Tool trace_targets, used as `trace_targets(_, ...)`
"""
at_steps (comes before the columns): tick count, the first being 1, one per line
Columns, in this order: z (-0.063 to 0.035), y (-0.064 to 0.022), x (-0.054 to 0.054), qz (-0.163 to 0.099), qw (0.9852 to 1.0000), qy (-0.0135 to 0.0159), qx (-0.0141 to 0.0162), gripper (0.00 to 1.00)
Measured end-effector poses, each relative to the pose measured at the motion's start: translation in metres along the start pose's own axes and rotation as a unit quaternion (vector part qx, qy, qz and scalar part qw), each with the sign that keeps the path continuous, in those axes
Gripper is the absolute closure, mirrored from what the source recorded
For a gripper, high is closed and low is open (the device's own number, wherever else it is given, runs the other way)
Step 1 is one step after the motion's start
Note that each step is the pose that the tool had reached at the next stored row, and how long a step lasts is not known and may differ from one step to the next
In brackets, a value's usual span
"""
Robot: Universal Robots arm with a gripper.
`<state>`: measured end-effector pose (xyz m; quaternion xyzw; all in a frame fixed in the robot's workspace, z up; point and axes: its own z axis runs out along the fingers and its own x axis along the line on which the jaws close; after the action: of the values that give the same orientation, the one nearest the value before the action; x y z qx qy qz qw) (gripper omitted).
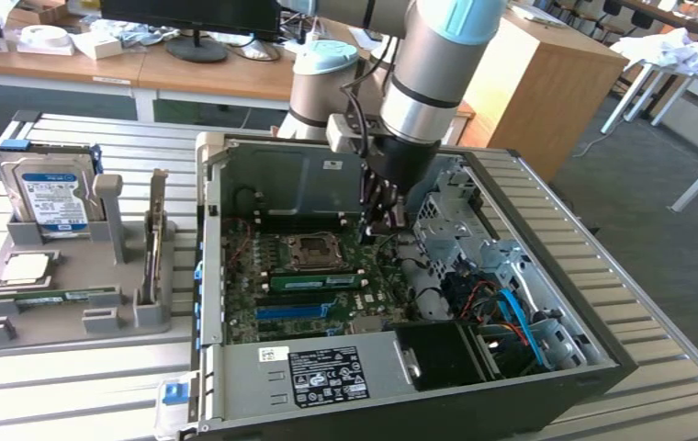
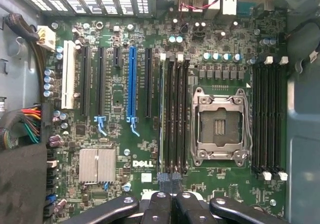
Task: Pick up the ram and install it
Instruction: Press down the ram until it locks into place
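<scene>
The robot arm's (image 1: 435, 64) gripper (image 1: 377, 231) hangs clenched and empty inside an open computer case (image 1: 594, 349); its two black fingers (image 2: 163, 199) are pressed together, tips over one end of a bank of memory slots; whether they touch the slots cannot be told. The ram (image 1: 312, 279), a thin green stick, stands on edge, seated in that bank beside the processor socket (image 2: 220, 126); from the wrist camera the ram (image 2: 161, 119) reads as a pale line in the slot farthest from the socket. The motherboard (image 2: 240, 44) carries the white word DELL (image 2: 141, 163) just beside a ribbed silver heat sink (image 2: 97, 164); a long blue slot (image 2: 132, 84) runs parallel to the memory bank. A black-and-white sticker (image 1: 328, 375) on the case's metal box faces the exterior camera, its print too small to read. On the exterior view's left, well apart from the gripper, a grey holder (image 1: 67, 326) sits on the slatted metal table (image 1: 80, 395); it bears an upright hard drive (image 1: 49, 197) with a blue-and-white label, illegible; a square silver processor chip (image 1: 27, 268); and a thin green strip (image 1: 61, 297) standing on edge along its front.
</scene>
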<state>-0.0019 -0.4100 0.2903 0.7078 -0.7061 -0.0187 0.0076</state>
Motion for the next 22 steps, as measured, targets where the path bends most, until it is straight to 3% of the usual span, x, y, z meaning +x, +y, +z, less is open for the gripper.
trace_targets(22,0.0192,-0.0007,0.000,0.000,1.0000,0.0000,0.0000,0.90)
